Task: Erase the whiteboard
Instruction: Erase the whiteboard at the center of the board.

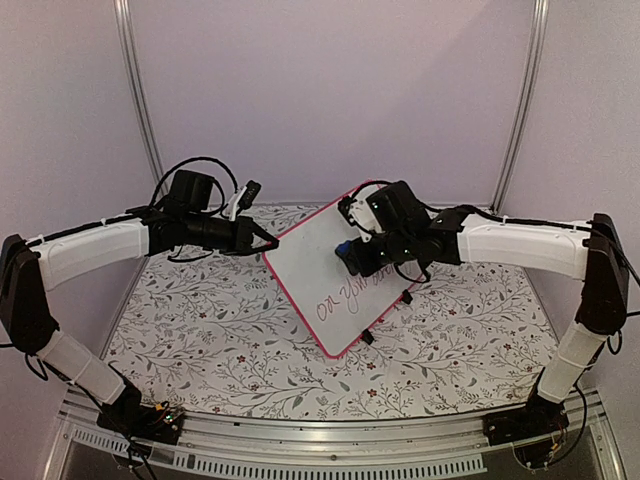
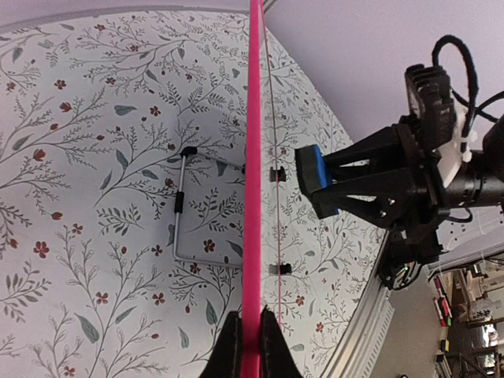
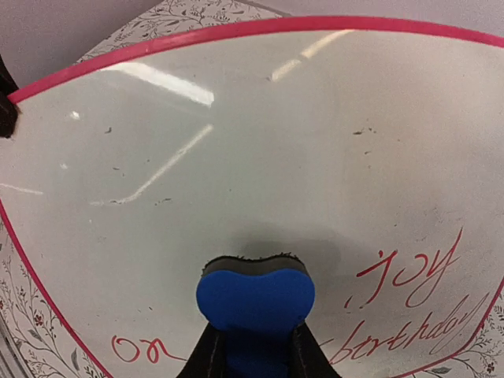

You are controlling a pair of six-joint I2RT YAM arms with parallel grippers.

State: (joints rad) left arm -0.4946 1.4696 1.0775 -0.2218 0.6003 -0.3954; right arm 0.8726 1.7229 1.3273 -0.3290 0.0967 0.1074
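Some whiteboard (image 3: 276,157) lettering (image 3: 409,277) past lower edge

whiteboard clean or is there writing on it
Only partly clean. The whiteboard is blank across most of its face, but red writing shows near one edge, beside the blue eraser.

Pale lilac walls (image 1: 330,90) fill the upper frame, with slanting metal uprights (image 1: 138,85) (one each side); a floral-patterned tabletop (image 1: 230,350) lies below.

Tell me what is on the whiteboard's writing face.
There is red handwriting across its lower part; the blue eraser in the right gripper covers some words.
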